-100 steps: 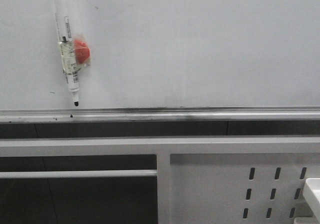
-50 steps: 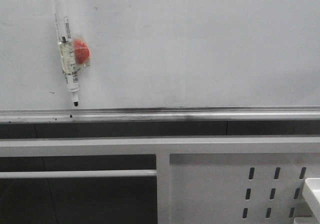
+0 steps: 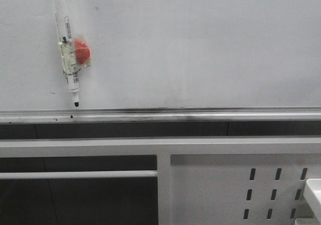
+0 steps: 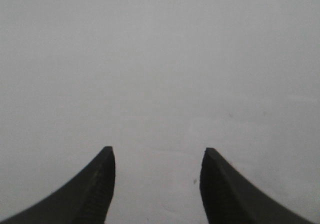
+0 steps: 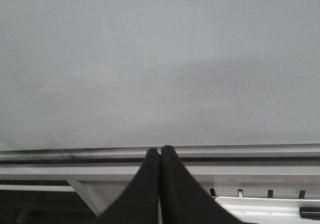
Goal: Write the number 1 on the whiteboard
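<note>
A large glossy whiteboard [image 3: 200, 44] fills the upper part of the scene and stretches the full width of the front view. At its far left, a clear-barrelled marker pen [image 3: 66, 46] hangs against the board, black cap up, dark tip pointing down and a little to the right. A small red round object [image 3: 81, 51] sits just beside the pen's middle, touching it, under what looks like clear tape. No written stroke of the number 1 shows anywhere on the board; only a few faint specks mark it near the pen.

Along the board's lower edge runs a silver metal rail [image 3: 175, 114], smudged dark in places. Below the rail lies a dark gap, then a white metal frame [image 3: 210, 185] with rows of slots toward the right.

The left gripper [image 4: 157, 156] faces plain white board, its two dark fingers [image 4: 97, 184] spread well apart with nothing between them. The right gripper [image 5: 160, 151] points at the board just above the rail, its fingers pressed together and holding nothing.
</note>
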You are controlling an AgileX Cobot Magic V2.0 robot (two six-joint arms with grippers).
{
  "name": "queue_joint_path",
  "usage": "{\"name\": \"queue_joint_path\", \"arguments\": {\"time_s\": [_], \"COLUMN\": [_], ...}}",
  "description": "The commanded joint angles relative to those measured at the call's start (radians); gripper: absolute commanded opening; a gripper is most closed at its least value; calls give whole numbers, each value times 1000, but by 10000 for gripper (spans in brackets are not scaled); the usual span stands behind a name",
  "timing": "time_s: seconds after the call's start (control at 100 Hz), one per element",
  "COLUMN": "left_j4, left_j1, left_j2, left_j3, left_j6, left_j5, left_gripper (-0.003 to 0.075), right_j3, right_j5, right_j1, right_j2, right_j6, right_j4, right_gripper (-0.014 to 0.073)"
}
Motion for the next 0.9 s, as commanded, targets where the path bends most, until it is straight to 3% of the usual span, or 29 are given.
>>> {"name": "queue_joint_path", "arguments": {"time_s": [0.0, 0.21, 0.34, 0.48, 0.89], "left_j4": [22, 81, 85, 75, -75], "left_j1": [-63, -331, -478, -600, -761], "left_j2": [112, 379, 540, 722, 1132], "left_j3": [-26, -26, -26, -26, -26], "left_j6": [0, 0, 0, -3, -6], "left_j5": [-101, -363, -459, -605, -1045], "left_gripper": [340, 336, 336, 336, 336], "right_j3": [-34, -35, -35, -35, -35], "right_j5": [-54, -55, -69, -67, -64], "right_j1": [0, 0, 0, 0, 0], "right_j2": [43, 87, 96, 103, 103], "right_j6": [-29, -77, -80, -87, -114], "right_j4": [8, 6, 4, 4, 4], "right_gripper": [-69, -69, -69, -69, -69]}}
